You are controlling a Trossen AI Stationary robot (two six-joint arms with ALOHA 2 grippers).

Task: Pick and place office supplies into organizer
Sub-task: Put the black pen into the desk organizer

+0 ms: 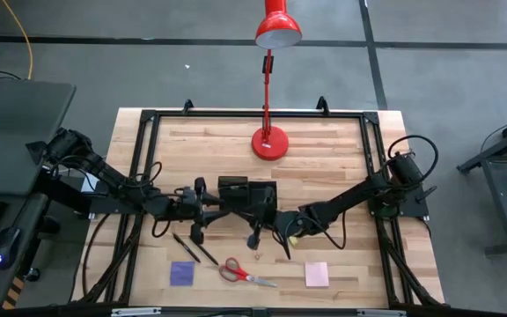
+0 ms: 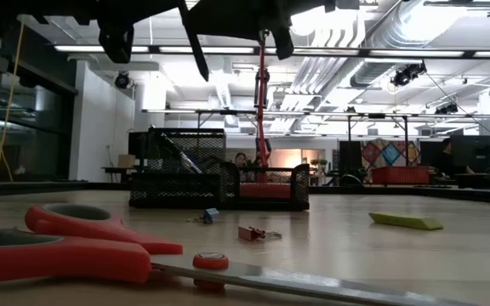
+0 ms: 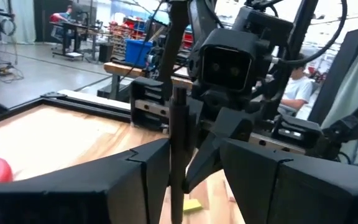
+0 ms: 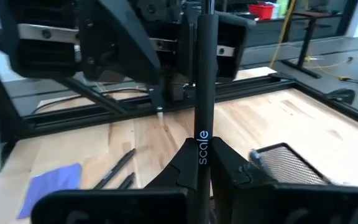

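My left gripper [image 1: 197, 217] and right gripper [image 1: 269, 227] face each other above the table's middle, just near of the black mesh organizer [image 1: 246, 194], which also shows in the low view [image 2: 219, 183]. The right gripper is shut on a thin black pen, and the left is part open around the same pen [image 4: 202, 124]. Two more black pens [image 1: 196, 251] lie on the wood, as do the red-handled scissors [image 1: 243, 273], a purple pad [image 1: 181, 273], a pink pad [image 1: 316, 274] and a small yellow block [image 1: 294, 238]. My left gripper is part open, with the black pen's shaft [image 3: 178, 163] between its two fingers. The pen crosses the fingers and sticks out past them. It is lifted clear of the table and slants downward [image 2: 196, 42]. My right gripper pinches the pen's shaft at the printed word [image 4: 202, 148] between its two fingers. The pen lies across the fingers and stands on beyond them. It is lifted clear of the table [image 1: 282, 245].
A red desk lamp stands with its base [image 1: 269, 143] at the far middle of the table. Two small binder clips [image 2: 249, 232] lie near the organizer. A black frame [image 1: 148, 119] runs along the table's sides. The scissors [image 2: 75, 242] lie close to the near edge.
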